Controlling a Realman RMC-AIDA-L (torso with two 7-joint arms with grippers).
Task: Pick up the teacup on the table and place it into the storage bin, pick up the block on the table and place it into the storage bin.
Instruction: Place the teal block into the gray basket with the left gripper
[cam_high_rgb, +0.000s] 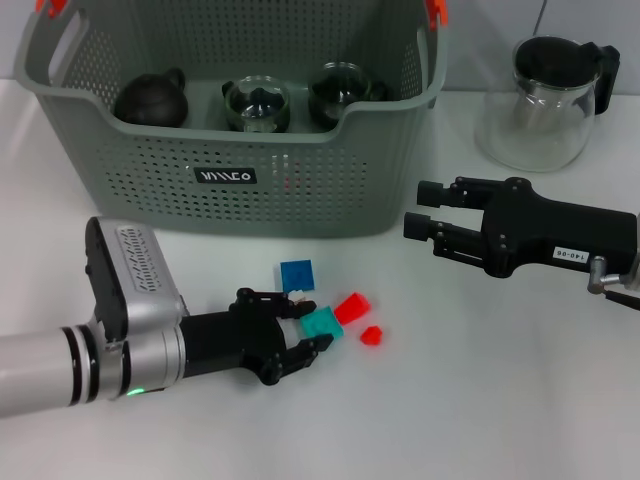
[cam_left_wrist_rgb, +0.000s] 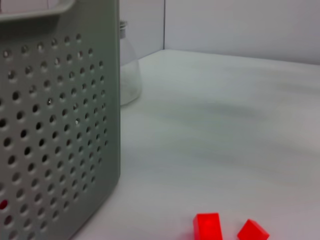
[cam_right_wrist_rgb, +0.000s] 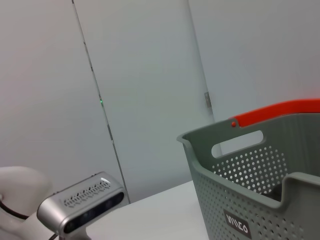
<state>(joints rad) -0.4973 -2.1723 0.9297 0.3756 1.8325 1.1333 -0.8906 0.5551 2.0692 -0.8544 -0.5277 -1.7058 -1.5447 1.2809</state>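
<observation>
The storage bin (cam_high_rgb: 230, 190) stands at the back of the table; its perforated wall fills one side of the left wrist view (cam_left_wrist_rgb: 60, 125), and its rim shows in the right wrist view (cam_right_wrist_rgb: 260, 190). Inside it are a dark teapot (cam_high_rgb: 150, 100) and two glass teacups (cam_high_rgb: 257, 105) (cam_high_rgb: 340, 95). In front of the bin lie a blue block (cam_high_rgb: 296, 274), a teal block (cam_high_rgb: 322, 323), a red block (cam_high_rgb: 351, 307) (cam_left_wrist_rgb: 207, 227) and a smaller red one (cam_high_rgb: 371, 335) (cam_left_wrist_rgb: 252, 231). My left gripper (cam_high_rgb: 315, 328) lies low on the table, shut on the teal block. My right gripper (cam_high_rgb: 420, 210) hovers open to the right of the bin, holding nothing.
A glass pitcher (cam_high_rgb: 545, 100) (cam_left_wrist_rgb: 127, 75) with a black lid stands at the back right, beside the bin. White table surface stretches in front of and to the right of the blocks. The left arm's silver housing (cam_right_wrist_rgb: 85, 202) shows in the right wrist view.
</observation>
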